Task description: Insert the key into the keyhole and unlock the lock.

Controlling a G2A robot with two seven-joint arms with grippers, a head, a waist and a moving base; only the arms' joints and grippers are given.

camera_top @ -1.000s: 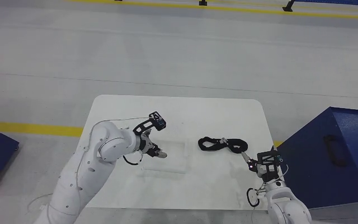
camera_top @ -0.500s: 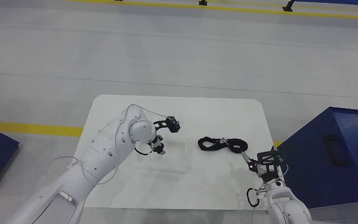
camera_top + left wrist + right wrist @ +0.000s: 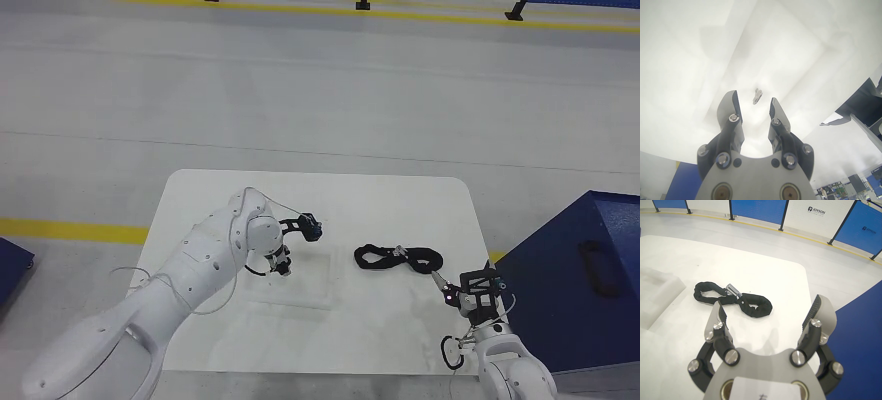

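A small silver key [image 3: 757, 97] stands on edge on a white foam pad [image 3: 305, 285]. My left gripper [image 3: 753, 106] hangs just above it, open, one finger on each side of the key and neither touching it. In the top view that left gripper [image 3: 282, 266] is over the pad's left part. A black fabric-covered chain lock [image 3: 398, 258] lies in a figure-eight at the table's middle right, with its shiny metal cylinder [image 3: 733, 291] at the crossing. My right gripper [image 3: 768, 309] is open and empty, near the table's front right corner, short of the lock.
The white table [image 3: 400, 205] has rounded corners. The raised edge of the foam pad [image 3: 668, 289] lies left of the lock. A dark blue bin [image 3: 590, 280] stands beside the table's right edge. Grey floor with yellow lines surrounds the table.
The left arm has swung in over the foam pad, and its wrist has turned downward so the gripper now hangs above the key. The right arm and the lock have not moved.
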